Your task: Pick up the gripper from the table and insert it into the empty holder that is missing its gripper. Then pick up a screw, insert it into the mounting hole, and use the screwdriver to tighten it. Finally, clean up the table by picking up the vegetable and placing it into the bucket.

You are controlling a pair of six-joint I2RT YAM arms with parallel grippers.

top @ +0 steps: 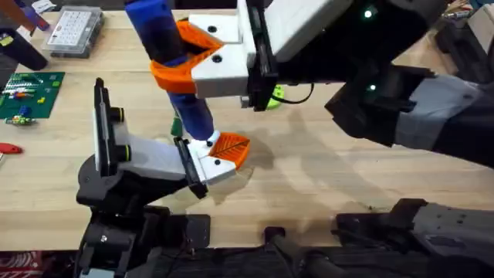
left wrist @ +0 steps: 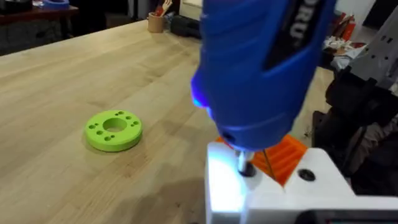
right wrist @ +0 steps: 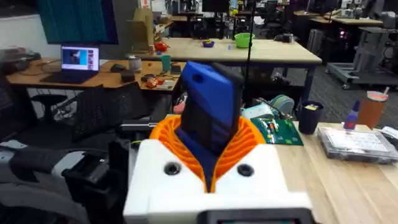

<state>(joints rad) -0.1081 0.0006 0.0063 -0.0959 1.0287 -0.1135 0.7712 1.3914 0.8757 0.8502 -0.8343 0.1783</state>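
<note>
My right gripper [top: 181,58], a white head with orange ribbed pads, is shut on the blue screwdriver [top: 189,93] and holds it steeply tilted. In the right wrist view the pads [right wrist: 249,149] clamp the screwdriver [right wrist: 208,112]. Its bit [left wrist: 245,165] presses on the white holder [left wrist: 280,199], lit by its white light. The holder [top: 204,166] sits at the end of my left arm [top: 139,154], and the orange gripper [top: 231,147] is seated in it, also in the left wrist view [left wrist: 287,155]. I cannot tell a screw from the bit. A dark-green sliver, likely the vegetable [top: 176,123], peeks out behind the screwdriver. The bucket is likely the dark cup at the far left.
A lime-green ring with holes [left wrist: 113,129] lies on the wooden table [top: 324,170], partly under the right arm [top: 274,96]. A clear compartment box [top: 75,31] and a green circuit board [top: 27,93] sit at the far left. A small tan cup [left wrist: 155,22] stands far off.
</note>
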